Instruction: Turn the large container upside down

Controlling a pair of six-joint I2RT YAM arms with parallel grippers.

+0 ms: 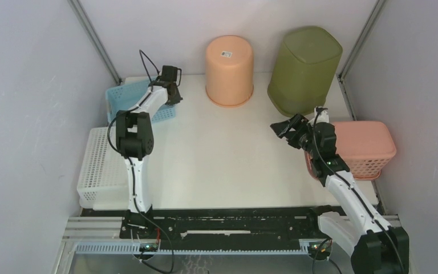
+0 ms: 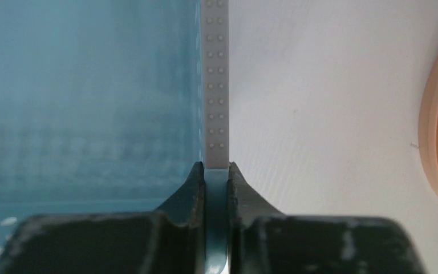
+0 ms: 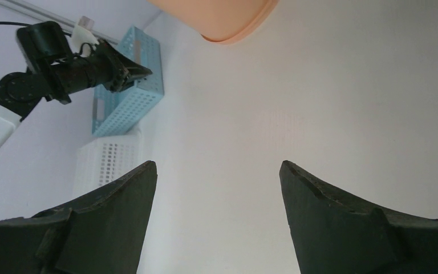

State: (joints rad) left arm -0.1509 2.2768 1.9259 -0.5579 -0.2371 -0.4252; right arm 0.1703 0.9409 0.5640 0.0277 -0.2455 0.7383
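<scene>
Two things I saw: L gripper [image 2: 217, 166] pinched rim of blue basket [image 2: 85, 97]; R gripper [image 3: 218, 165] stood spread wide.

table [image 1: 222, 160], blue basket [image 1: 122, 100], orange bin [image 1: 229, 68], green bin [image 1: 305, 68]

Soft, even light falls on my workspace from above. The white table [image 1: 234, 160] is bright without glare, and the peach bin [image 1: 229, 71] and olive bin [image 1: 303, 71] cast only faint shadows at their bases. The top view is sharp throughout, though the enclosure walls [image 1: 28, 114] lean outward toward the frame edges. Through my left wrist camera the blue basket [image 2: 85, 85] is an out-of-focus haze with smeared holes, while its rim strip [image 2: 215, 85] is crisper. My left gripper [image 2: 217, 168] looks dark and blurred this close. In the right wrist view my right gripper [image 3: 218, 165] is near-black, underexposed against the pale table.
</scene>
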